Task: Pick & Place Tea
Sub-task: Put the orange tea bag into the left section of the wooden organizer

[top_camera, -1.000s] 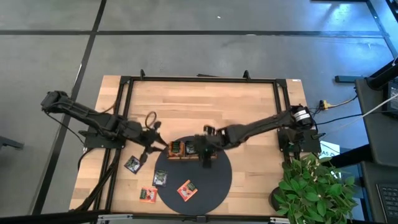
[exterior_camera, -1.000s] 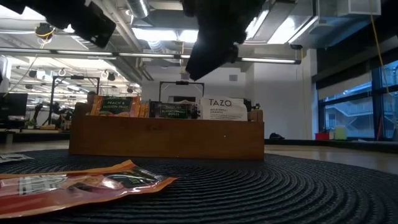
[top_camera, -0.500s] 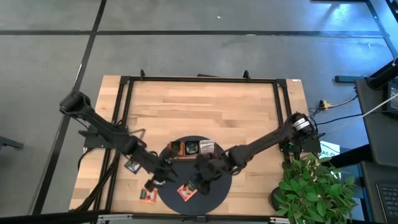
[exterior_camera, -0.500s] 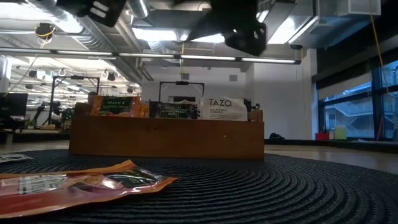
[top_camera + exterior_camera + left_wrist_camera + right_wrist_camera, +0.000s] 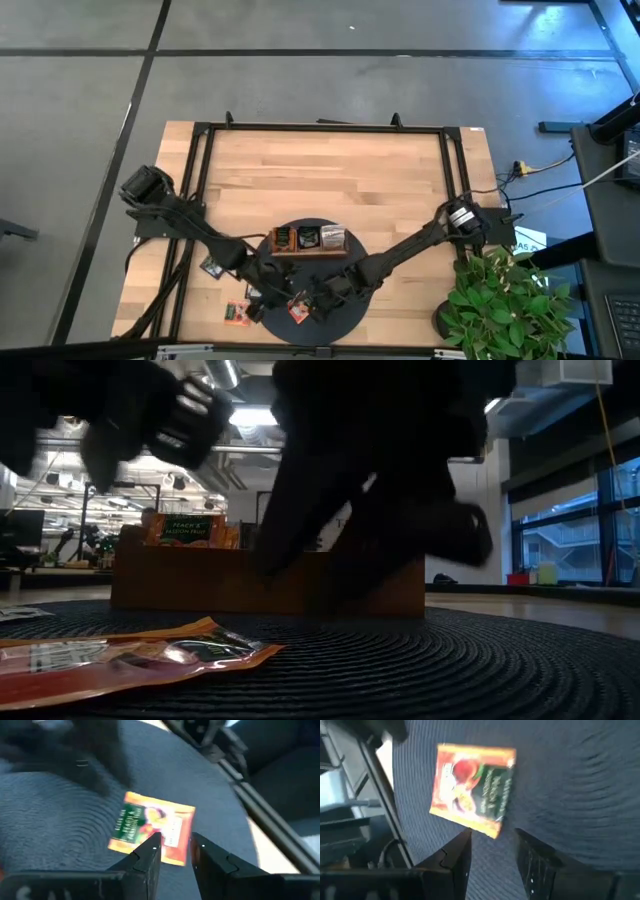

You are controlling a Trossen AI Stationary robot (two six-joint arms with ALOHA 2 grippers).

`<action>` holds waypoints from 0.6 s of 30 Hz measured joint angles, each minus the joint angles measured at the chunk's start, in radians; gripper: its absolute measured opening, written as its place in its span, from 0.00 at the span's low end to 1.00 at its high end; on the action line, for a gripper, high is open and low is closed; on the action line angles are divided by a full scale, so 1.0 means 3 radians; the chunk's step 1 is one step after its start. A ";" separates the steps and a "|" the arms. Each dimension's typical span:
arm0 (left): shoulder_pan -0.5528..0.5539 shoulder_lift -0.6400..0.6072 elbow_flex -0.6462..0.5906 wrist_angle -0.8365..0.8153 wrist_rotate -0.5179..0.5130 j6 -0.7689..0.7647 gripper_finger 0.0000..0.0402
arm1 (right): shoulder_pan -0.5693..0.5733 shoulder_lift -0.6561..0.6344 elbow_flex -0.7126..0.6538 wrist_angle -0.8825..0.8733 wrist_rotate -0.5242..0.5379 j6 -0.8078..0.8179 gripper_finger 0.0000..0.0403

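The high view is filled by a rectangular table [image 5: 330, 170] of pale butcher-block wood framed in black metal bars. On its near half a large round dark grey mat [image 5: 345, 262] of coiled, ribbed weave is laid, and at the mat's far edge a long brown wooden tray [image 5: 305, 251] is set, with three compartments, each seen to hold upright sachets. Two dark jointed arms are reached in over the mat's near part from opposite sides.

Four loose flat square foil sachets can be counted outside the tray: a dark one [image 5: 211, 266] on the bare wood beside the left arm, an orange-red one [image 5: 237, 314] on the wood just off the mat's rim, a black one partly hidden beneath the left arm, and an orange-red sachet with a green panel [image 5: 298, 310] lying flat on the mat.

The left gripper [image 5: 172, 847] is held just above this last sachet [image 5: 152, 827], its two dark fingers slightly parted with nothing between them. The right gripper [image 5: 492, 842] is poised over the same sachet [image 5: 472, 790] from the other side, its fingers likewise apart and empty.
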 joint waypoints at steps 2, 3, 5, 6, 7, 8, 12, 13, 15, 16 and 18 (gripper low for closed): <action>0.0025 0.0051 -0.0004 0.0046 -0.0003 -0.0007 0.25 | -0.0004 0.0085 0.0000 0.0113 -0.0121 0.0044 0.36; 0.0034 0.0080 -0.0004 0.0108 -0.0008 -0.0028 0.25 | -0.0012 0.0115 0.0000 0.0114 -0.0171 0.0072 0.36; 0.0050 0.0145 -0.0003 0.0172 0.0029 -0.0027 0.25 | -0.0020 0.0150 0.0004 0.0157 -0.0211 0.0098 0.36; 0.0053 0.0182 -0.0003 0.0188 0.0041 -0.0029 0.25 | -0.0020 0.0161 0.0006 0.0173 -0.0213 0.0104 0.36; 0.0057 0.0230 -0.0004 0.0215 0.0082 -0.0030 0.25 | -0.0026 0.0164 0.0007 0.0172 -0.0215 0.0106 0.36; 0.0060 0.0292 -0.0004 0.0291 0.0147 -0.0031 0.25 | -0.0027 0.0163 0.0008 0.0172 -0.0213 0.0106 0.36; 0.0058 0.0522 0.0088 0.0347 0.0190 -0.0027 0.25 | -0.0031 0.0163 0.0008 0.0177 -0.0127 0.0166 0.36; 0.0057 0.0564 0.0121 0.0275 0.0182 -0.0027 0.25 | -0.0032 0.0163 0.0006 0.0186 -0.0112 0.0195 0.36; 0.0057 0.0689 0.0235 0.0208 0.0182 -0.0012 0.25 | -0.0038 0.0166 0.0006 0.0191 -0.0107 0.0196 0.36; 0.0057 0.0744 0.0273 0.0207 0.0179 -0.0001 0.25 | -0.0041 0.0166 0.0005 0.0193 -0.0100 0.0197 0.36; 0.0073 0.0801 0.0325 0.0183 0.0201 0.0002 0.25 | -0.0042 0.0167 0.0005 0.0195 -0.0066 0.0195 0.36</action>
